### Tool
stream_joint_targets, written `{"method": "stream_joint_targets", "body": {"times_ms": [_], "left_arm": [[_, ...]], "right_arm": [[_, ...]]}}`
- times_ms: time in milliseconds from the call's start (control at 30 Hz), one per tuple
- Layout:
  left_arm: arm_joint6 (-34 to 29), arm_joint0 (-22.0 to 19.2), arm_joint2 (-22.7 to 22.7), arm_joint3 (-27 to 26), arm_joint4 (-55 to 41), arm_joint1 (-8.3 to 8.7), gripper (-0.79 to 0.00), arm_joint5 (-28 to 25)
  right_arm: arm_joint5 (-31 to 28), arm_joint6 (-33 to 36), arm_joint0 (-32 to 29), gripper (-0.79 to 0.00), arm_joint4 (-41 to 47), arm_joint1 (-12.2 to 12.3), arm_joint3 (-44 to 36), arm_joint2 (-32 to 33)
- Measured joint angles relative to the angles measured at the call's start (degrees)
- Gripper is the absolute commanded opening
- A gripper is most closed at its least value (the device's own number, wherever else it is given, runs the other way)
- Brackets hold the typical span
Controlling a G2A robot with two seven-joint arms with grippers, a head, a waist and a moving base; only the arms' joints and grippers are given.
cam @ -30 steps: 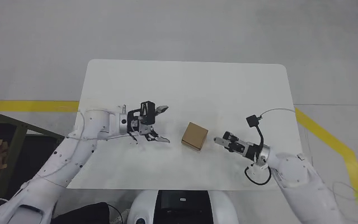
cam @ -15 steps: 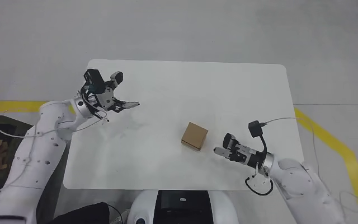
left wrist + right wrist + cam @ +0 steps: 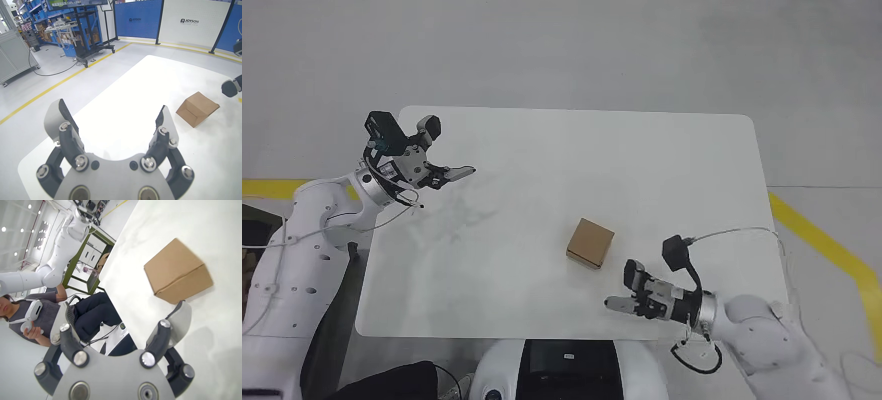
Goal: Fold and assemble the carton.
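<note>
A small brown carton (image 3: pixel 590 242) stands closed as a box near the middle of the white table (image 3: pixel 642 150); it also shows as the carton (image 3: pixel 197 111) and the carton (image 3: pixel 177 273). My left gripper (image 3: pixel 447 157) hangs open and empty above the table's far left part, well away from the box; its wrist view shows the same open gripper (image 3: pixel 111 113). My right gripper (image 3: pixel 627 288) is open and empty near the front edge, a short way in front of the carton, seen close up as the gripper (image 3: pixel 122 311).
The table's front edge runs close under my right gripper. The other arm's dark fingertip (image 3: pixel 229 88) shows beyond the carton. Yellow floor tape (image 3: pixel 302 188) lies left of the table.
My left arm has swung from beside the carton back to the far left of the table. My right gripper has drawn back from the carton toward the front edge.
</note>
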Motion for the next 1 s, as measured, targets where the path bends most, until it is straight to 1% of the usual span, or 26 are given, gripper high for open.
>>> {"method": "stream_joint_targets", "body": {"times_ms": [100, 200, 400, 533, 733, 1000], "left_arm": [[0.0, 0.0, 0.0, 0.0, 0.0, 0.0, 0.0, 0.0], [0.0, 0.0, 0.0, 0.0, 0.0, 0.0, 0.0, 0.0], [0.0, 0.0, 0.0, 0.0, 0.0, 0.0, 0.0, 0.0], [0.0, 0.0, 0.0, 0.0, 0.0, 0.0, 0.0, 0.0], [0.0, 0.0, 0.0, 0.0, 0.0, 0.0, 0.0, 0.0], [0.0, 0.0, 0.0, 0.0, 0.0, 0.0, 0.0, 0.0]], "right_arm": [[1.4, 2.8, 1.6, 0.0, 0.5, -0.2, 0.0, -3.4], [2.4, 4.0, 4.2, 0.0, 0.4, -0.7, 1.2, -7.1], [4.0, 4.4, 10.3, 0.0, 0.1, -1.9, 5.8, -13.3], [5.2, 3.9, 13.8, 0.0, 0.5, -2.6, 8.9, -15.8], [6.7, 1.4, 15.6, 0.0, 0.8, -2.7, 10.7, -15.0], [7.6, -2.4, 15.8, 0.0, -1.3, -2.3, 11.2, -10.5]]}}
